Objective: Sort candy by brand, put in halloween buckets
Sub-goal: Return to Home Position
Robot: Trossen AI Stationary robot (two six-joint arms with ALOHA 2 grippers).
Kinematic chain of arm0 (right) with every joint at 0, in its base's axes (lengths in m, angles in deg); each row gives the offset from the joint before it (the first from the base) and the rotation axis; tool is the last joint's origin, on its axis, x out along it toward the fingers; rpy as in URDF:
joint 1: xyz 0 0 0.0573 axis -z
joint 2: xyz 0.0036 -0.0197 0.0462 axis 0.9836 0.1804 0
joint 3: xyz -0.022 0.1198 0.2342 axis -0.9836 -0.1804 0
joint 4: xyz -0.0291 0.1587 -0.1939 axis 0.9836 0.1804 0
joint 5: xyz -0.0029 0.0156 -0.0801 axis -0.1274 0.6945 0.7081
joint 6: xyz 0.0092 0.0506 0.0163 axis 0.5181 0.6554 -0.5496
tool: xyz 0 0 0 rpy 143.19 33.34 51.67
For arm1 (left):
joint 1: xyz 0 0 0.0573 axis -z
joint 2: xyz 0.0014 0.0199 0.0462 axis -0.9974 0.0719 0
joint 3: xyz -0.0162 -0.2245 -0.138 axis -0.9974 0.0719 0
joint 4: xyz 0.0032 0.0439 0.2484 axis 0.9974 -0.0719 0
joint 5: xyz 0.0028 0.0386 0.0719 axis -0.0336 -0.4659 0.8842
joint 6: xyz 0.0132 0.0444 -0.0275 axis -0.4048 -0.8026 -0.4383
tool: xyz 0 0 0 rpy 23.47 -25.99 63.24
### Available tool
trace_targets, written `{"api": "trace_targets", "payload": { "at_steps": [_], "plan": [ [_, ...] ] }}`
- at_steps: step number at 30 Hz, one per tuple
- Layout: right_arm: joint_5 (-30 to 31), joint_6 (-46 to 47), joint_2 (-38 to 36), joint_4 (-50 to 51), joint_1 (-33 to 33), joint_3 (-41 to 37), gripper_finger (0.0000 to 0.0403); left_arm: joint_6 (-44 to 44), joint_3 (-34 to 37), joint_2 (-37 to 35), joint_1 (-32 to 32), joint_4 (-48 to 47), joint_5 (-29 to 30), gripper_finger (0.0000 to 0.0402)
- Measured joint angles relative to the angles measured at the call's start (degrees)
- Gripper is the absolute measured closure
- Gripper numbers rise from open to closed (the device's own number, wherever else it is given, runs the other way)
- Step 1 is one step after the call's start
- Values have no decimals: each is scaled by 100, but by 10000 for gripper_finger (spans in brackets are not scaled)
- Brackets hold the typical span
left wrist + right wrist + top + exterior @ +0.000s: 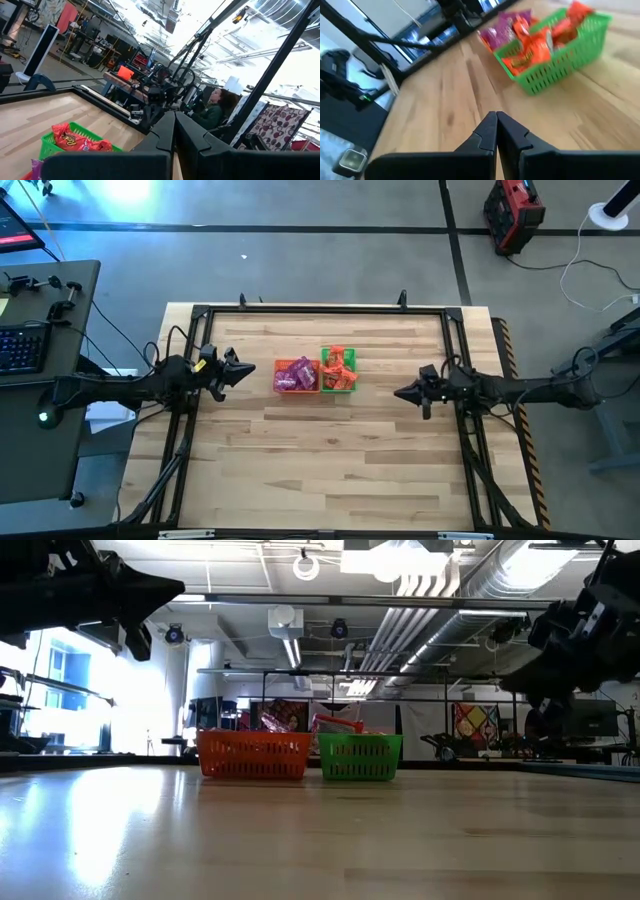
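- Orange bucket (253,755): stands upright near the middle of the pale wooden surface (330,470) and is heaped with purple candy (296,374)
- Green bucket (360,758): stands just beside the orange one, on the side toward the right arm. It holds orange-red candy (340,370), with some packets rising above its rim
- Left end effector (248,370): hangs above the surface, near the outer side of the orange bucket but clear of it, and points toward it. Its two dark fingers are pressed together with nothing between them
- Right end effector (399,392): hangs above the surface, set somewhat farther from the green bucket and aimed toward it. Its fingers also meet tip to tip and carry nothing
- Both arms: reach in level from opposite sides of the surface, and in the low view they sit high above the two buckets
- Background: a seated person (215,107) shows in the room beyond the surface's edge
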Motion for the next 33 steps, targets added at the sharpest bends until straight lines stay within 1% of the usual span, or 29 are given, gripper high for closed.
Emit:
{"api": "trace_targets", "payload": {
  "at_steps": [5,8,15,16,21,25,33],
  "plan": [
    [20,-4,11,151,0,9,403,2,-2,-3,7,-23,0,401],
    [37,-4,-68,161,-40,9,403,4,-2,-235,7,-244,0,401],
    [79,-4,-1558,164,-120,9,402,4,-4,-1432,-114,-1084,-2,401],
    [79,-4,-1685,123,-106,11,402,4,-4,-1605,-143,-1192,-2,401],
    [100,-4,-1689,-256,-74,0,402,6,-8,-2247,-332,-1622,3,401],
    [111,-4,-1681,-164,-70,-4,402,7,-7,-2229,-359,-1902,19,401],
    [114,-4,-1613,107,-66,-4,402,7,-2,-2227,-323,-3135,2,401]
  ]
}}
